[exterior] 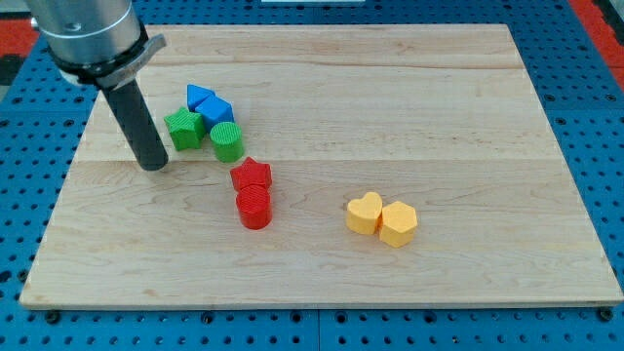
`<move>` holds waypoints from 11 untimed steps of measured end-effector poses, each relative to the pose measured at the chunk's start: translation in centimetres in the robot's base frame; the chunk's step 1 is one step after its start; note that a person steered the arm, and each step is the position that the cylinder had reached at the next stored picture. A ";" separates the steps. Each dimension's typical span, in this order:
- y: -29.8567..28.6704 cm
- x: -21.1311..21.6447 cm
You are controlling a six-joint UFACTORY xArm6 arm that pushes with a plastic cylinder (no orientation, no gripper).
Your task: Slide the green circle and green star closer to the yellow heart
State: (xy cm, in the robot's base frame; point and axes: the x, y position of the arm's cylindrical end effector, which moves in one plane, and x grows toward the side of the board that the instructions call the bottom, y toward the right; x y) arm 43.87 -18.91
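The green star (183, 128) and the green circle (226, 141) sit side by side in the upper left of the wooden board (468, 107). The yellow heart (365, 213) lies at the lower right of centre, far from both. My tip (154, 165) rests on the board just left of and slightly below the green star, with a small gap between them.
Two blue blocks (209, 103) touch the green pair from the view's top. A red star (252, 175) and a red cylinder (254, 207) lie between the green blocks and the heart. A yellow hexagon (398, 223) touches the heart's right side.
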 end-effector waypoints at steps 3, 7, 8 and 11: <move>5.4 -3.6; 5.7 2.1; 14.5 3.2; 22.9 1.9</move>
State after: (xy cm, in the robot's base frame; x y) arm 45.78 4.01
